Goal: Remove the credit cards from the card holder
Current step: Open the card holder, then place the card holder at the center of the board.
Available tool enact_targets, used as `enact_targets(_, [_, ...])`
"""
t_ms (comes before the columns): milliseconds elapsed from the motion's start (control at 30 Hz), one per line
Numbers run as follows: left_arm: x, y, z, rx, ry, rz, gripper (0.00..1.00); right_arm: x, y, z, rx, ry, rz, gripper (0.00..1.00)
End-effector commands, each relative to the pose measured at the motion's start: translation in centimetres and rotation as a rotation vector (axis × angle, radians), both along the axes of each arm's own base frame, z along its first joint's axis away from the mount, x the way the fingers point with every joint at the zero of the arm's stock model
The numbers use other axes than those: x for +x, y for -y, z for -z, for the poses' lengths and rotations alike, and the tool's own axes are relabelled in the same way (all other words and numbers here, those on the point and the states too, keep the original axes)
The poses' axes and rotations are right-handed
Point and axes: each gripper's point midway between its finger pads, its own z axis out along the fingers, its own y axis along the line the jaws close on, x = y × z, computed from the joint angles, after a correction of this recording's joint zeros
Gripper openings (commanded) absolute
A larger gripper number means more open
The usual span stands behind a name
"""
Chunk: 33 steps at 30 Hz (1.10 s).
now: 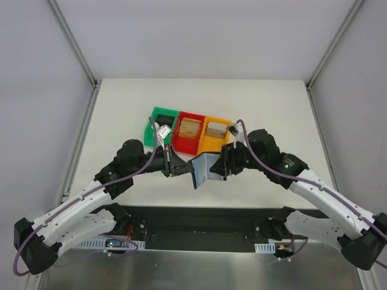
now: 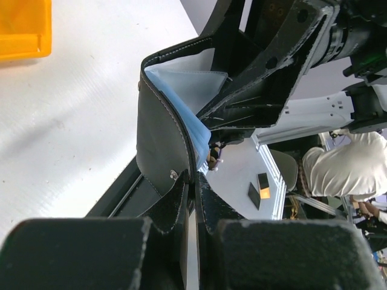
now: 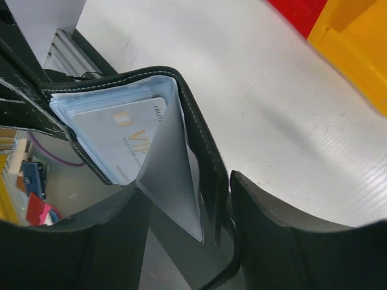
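Shows the card holder (image 1: 205, 171) spread open as a bifold and raised off the table (image 1: 133, 103), black outside with pale stitching along the rim, glossy blue-grey inside. Carries a translucent leaf (image 3: 172, 175) standing out from the fold. Holds the credit cards (image 3: 115, 136) stacked in one pocket, top card pale grey-blue with gold lettering, upper edges protruding slightly.

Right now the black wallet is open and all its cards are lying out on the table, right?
Not quite. The card holder is open, but its cards are tucked inside its pocket, not lying out on the table. The right wrist view shows them.
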Motion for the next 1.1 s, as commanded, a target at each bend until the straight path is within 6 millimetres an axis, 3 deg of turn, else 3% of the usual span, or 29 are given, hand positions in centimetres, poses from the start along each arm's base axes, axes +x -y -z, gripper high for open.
enact_targets(0, [-0.7,0.5,-2.8,-0.105,0.075,0.046,0.00,-0.6,-1.2,-2.3,0.113,0.029,-0.057,0.52])
enact_targets(233, [-0.4,0.3,-0.2,-0.069,0.051,0.025,0.00,-0.7,-0.7,-0.9,0.075,0.015,-0.048,0.15])
enact_targets(333, [-0.1,-0.1,1.2,-0.045,0.031,0.003,0.16,-0.8,-0.3,0.1,0.051,0.004,-0.040,0.01])
enact_targets(433, [0.0,-0.7,2.9,-0.005,0.013,-0.025,0.41,-0.9,-0.1,0.9,0.035,-0.008,-0.039,0.00])
enact_targets(533, [0.1,-1.5,4.6,0.040,0.006,-0.064,0.53,-1.0,0.0,1.8,0.020,-0.024,-0.042,0.00])
enact_targets(900, [1.1,-4.9,12.1,0.254,-0.107,-0.247,0.60,0.2,-1.0,6.5,0.009,-0.107,0.026,0.00])
enact_targets(1067, [1.8,-6.2,13.2,0.302,-0.103,-0.329,0.62,0.7,-0.9,9.0,-0.001,-0.141,0.086,0.00])
